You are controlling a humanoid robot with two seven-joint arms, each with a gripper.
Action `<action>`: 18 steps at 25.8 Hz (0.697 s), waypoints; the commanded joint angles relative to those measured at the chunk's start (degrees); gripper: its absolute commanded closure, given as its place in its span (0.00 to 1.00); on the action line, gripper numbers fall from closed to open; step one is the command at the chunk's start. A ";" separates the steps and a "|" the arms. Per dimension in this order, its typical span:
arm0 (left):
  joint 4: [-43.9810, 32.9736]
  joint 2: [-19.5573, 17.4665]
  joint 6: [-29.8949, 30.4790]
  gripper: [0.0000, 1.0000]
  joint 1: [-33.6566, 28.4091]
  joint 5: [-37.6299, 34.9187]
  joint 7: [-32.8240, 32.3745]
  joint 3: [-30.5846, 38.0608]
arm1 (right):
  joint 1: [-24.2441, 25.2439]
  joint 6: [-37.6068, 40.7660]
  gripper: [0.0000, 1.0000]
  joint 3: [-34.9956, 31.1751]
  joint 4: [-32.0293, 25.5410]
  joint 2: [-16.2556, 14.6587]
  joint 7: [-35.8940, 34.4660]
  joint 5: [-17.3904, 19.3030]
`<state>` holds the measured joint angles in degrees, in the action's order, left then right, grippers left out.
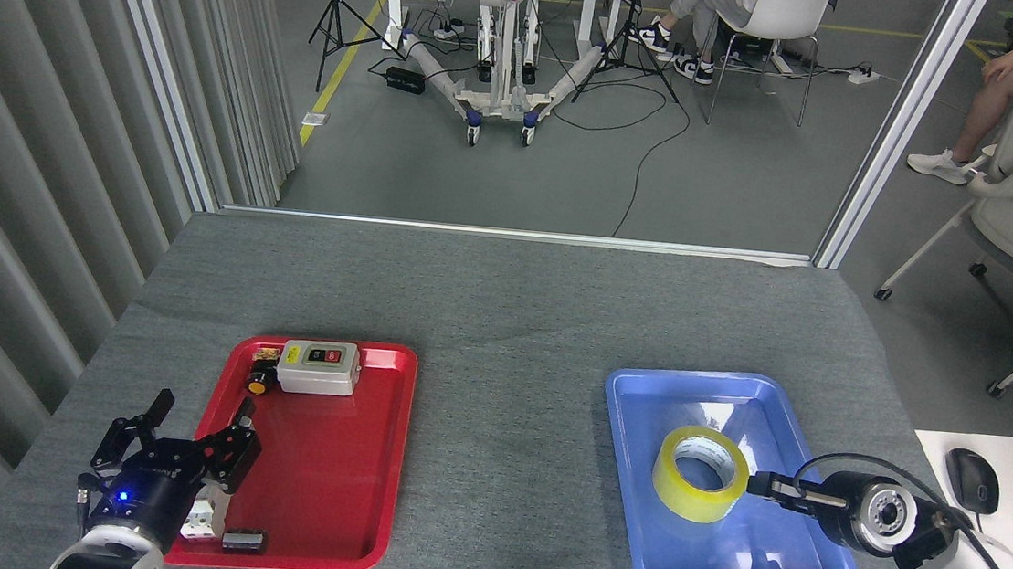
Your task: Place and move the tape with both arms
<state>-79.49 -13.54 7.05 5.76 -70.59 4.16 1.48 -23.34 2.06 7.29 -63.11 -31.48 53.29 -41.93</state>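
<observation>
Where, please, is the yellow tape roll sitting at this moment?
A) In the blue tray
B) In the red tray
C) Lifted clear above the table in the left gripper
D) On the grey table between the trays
A: the tape roll rests inside the blue tray, with the right gripper just beside it.

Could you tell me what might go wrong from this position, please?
The tape lies in the blue tray with the right hand close beside it; a careless move could knock it. The left hand, open over the red tray's edge, could bump the parts below it.
</observation>
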 commanded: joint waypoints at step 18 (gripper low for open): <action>0.21 0.10 0.69 0.00 0.13 0.10 0.59 0.10 | 12.44 8.75 0.21 -8.35 -7.47 7.83 -47.75 -32.51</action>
<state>-79.37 -13.45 7.76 5.80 -70.49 4.37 1.57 -15.01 10.66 2.41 -68.50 -26.82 14.13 -65.31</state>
